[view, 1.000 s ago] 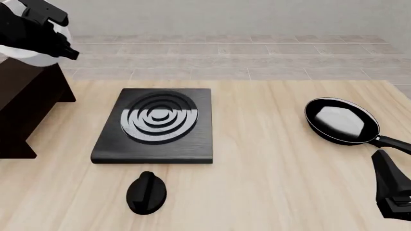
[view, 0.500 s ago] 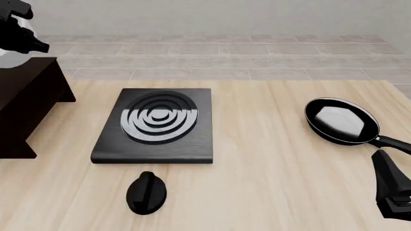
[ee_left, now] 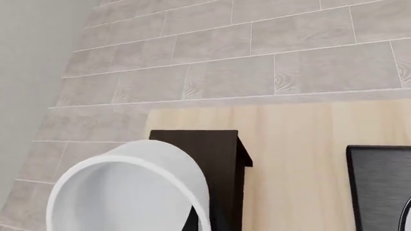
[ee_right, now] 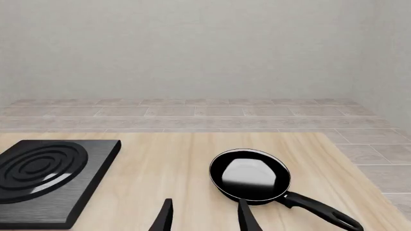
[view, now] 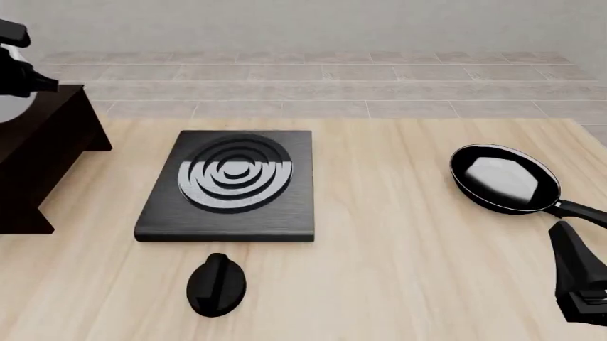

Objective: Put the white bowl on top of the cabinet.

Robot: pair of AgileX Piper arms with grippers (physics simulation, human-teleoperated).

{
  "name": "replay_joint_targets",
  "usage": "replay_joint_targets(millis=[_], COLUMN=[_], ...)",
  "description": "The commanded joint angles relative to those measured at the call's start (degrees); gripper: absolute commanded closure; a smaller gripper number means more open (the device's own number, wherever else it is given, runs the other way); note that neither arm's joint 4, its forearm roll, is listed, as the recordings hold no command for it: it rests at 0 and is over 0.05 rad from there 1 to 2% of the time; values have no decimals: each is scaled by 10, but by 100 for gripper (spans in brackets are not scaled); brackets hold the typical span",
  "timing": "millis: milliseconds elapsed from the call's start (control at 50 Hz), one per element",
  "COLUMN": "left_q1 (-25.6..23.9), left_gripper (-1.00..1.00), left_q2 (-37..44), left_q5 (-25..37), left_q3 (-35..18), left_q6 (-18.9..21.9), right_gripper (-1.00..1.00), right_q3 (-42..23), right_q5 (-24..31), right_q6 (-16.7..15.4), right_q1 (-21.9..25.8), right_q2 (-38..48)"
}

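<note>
The white bowl (ee_left: 132,192) fills the near part of the left wrist view, tilted, with the top of the dark brown cabinet (ee_left: 215,161) just behind it. In the front view only a sliver of the bowl (view: 7,106) shows at the left edge, over the cabinet (view: 43,153). My left gripper (view: 17,77) is above the cabinet's top at the far left, shut on the bowl; its fingers are mostly hidden. My right gripper (ee_right: 205,219) is open and empty, low at the table's front right (view: 578,288), near the pan.
A flat black stove plate (view: 232,183) with concentric rings lies mid-table, with a black knob (view: 216,284) in front of it. A black frying pan (view: 502,177) lies at the right, its handle pointing toward the table's right edge. Grey tiled floor lies beyond the table.
My left gripper has moved left and a little down with the bowl, so most of the bowl has left the front view. The right arm has not moved.
</note>
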Motion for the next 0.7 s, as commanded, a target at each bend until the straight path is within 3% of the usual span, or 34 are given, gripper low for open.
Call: replay_joint_targets(millis=[20,260,560,580,700], left_q1=[8,13,27,27,25], left_gripper=[100,100,100,-100,-100], left_q2=[13,24,16,12,9], left_q5=[-38,-62,-57,-53,-39], left_q3=[28,58,55,52,30], left_q6=[-11,-23,-22,-20,-21], right_gripper=[-100,-100,-100,-100,-100], right_q3=[0,0,0,0,0], right_q5=[0,0,0,0,0], right_q6=[0,0,0,0,0], right_q1=[0,0,0,0,0], right_q2=[0,0,0,0,0])
